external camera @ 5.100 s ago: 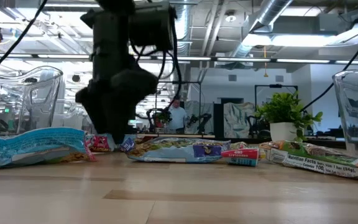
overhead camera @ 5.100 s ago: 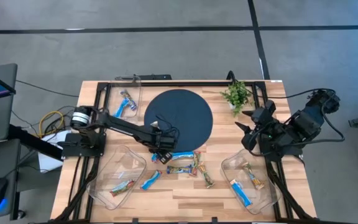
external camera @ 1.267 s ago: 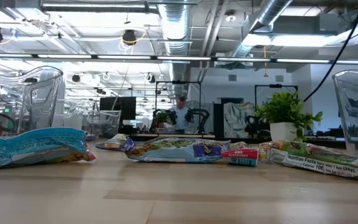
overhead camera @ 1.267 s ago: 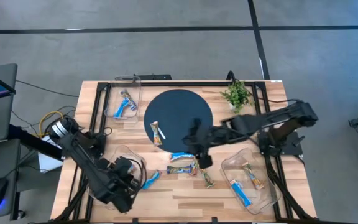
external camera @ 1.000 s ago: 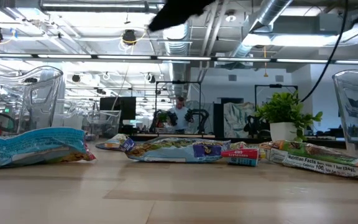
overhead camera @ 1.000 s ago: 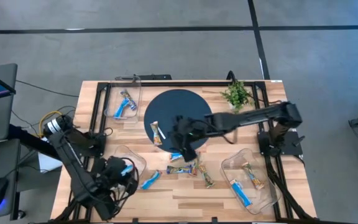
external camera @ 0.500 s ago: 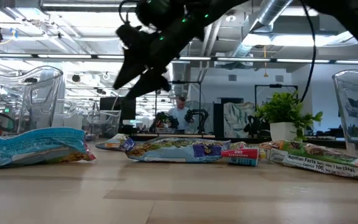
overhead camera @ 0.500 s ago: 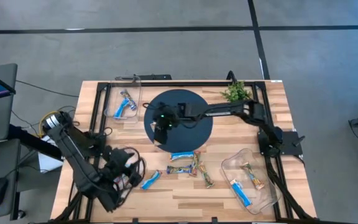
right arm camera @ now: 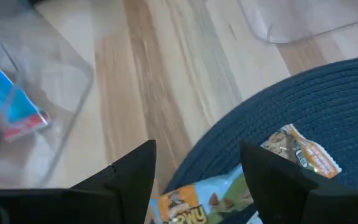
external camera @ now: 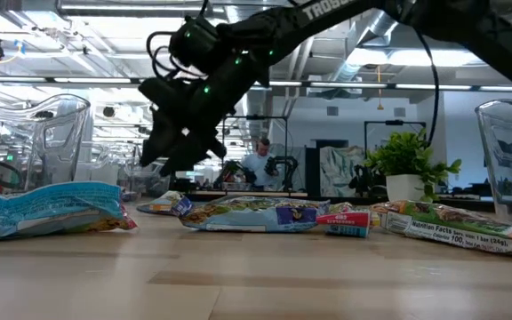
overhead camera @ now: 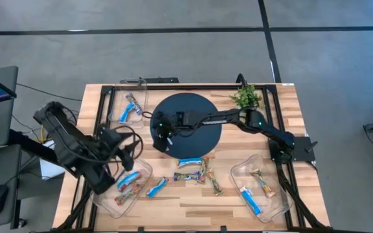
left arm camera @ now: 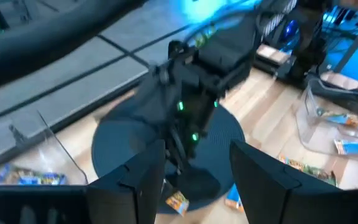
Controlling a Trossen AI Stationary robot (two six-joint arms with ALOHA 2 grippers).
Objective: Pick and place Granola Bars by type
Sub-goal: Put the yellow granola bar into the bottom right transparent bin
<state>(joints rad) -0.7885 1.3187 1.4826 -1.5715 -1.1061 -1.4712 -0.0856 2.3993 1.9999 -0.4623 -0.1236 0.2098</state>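
My right gripper [overhead camera: 164, 131] reaches across the dark round mat [overhead camera: 203, 110] and hovers open just above a tan granola bar [right arm camera: 294, 152], touching nothing; the bar lies flat on the mat. In the low view this gripper [external camera: 165, 162] hangs above the table. My left gripper [overhead camera: 129, 154] is open and empty, raised by the near-left tray [overhead camera: 109, 194], which holds a blue bar [overhead camera: 129, 179] and a multicoloured one [overhead camera: 127, 193]. A cluster of bars [overhead camera: 196, 169] lies on the wood near the mat's near edge, and another blue bar [overhead camera: 157, 186] lies beside the near-left tray.
The far-left tray [overhead camera: 118, 97] holds two bars. The near-right tray [overhead camera: 238, 171] holds a blue bar [overhead camera: 251, 199] and a tan one [overhead camera: 263, 181]. A small potted plant [overhead camera: 246, 97] stands at the far right. Bare wood lies along the near edge.
My right gripper has swept from the right side of the table toward the left over the mat and come down over the tan bar. My left arm has risen and drawn back from the near-left tray toward the table's left. The blue bar it carried now lies in that tray.
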